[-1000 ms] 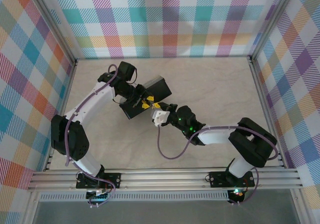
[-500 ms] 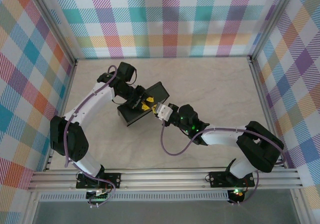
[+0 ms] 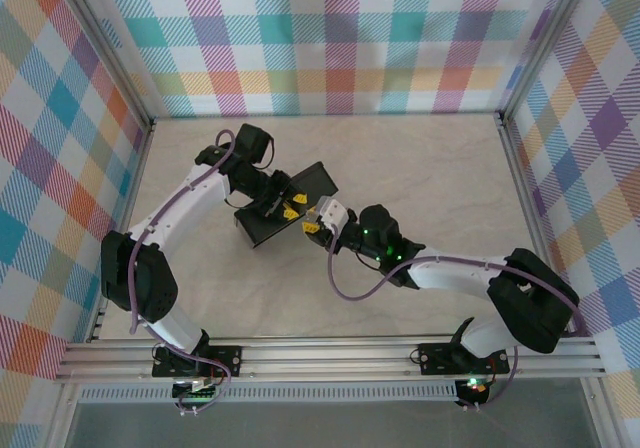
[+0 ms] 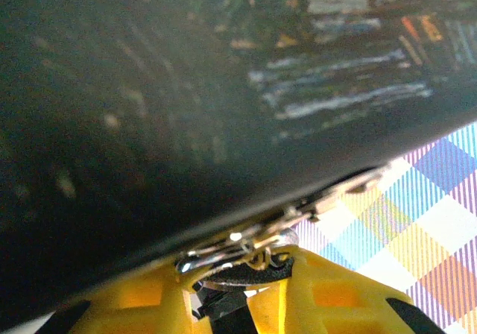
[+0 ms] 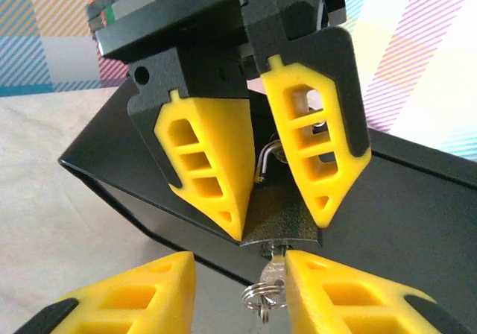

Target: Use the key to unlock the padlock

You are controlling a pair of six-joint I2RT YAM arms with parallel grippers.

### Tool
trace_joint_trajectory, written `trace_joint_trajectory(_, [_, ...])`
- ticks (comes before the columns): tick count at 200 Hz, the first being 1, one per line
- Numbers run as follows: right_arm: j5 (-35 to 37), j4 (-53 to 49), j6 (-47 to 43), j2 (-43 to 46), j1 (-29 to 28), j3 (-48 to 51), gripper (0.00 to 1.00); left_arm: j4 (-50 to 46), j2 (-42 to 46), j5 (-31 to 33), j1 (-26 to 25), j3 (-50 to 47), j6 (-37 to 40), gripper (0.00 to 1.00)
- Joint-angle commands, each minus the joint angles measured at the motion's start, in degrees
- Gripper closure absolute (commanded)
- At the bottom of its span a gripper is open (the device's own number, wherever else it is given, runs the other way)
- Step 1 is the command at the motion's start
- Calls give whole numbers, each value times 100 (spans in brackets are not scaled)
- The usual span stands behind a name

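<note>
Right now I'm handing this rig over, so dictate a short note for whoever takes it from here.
Left pincer: shut on the padlock, holding it at the edge of the dark box.
Right pincer: open, one finger on each side of the key, not clamping it.
Key: seated in the padlock's keyhole, with its ring hanging below.
Done: the key is inserted. One end of the shackle looks sprung free, but that is not certain.
Left: confirm the shackle is free. If it is not, grip the key and turn it.
</note>
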State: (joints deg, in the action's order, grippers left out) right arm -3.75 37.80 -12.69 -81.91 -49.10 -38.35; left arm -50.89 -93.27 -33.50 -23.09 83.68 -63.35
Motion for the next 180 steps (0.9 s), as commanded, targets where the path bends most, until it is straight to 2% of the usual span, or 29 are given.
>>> trace_joint_trajectory(1, [-482, -480, 958, 32, 223, -428, 64, 249, 40, -72, 33, 180, 203, 100])
trace_joint_trajectory(44, [-536, -738, 1828, -255, 380, -720, 60, 273, 44, -99, 33, 168, 199, 100])
trace_joint_trajectory(66, [-793, -713, 2054, -417, 436, -808, 60, 273, 35, -105, 33, 188, 206, 100])
trace_joint_trajectory(113, [-1018, -602, 2256, -681, 459, -903, 62, 299, 72, -147, 33, 170, 191, 100])
trace_joint_trajectory(138, [-1191, -500, 2494, -764, 472, -989, 66, 315, 96, -174, 33, 149, 207, 100])
trace_joint_trajectory(180, [-1320, -260, 3025, -816, 551, -1038, 68, 325, 115, -188, 27, 130, 205, 100])
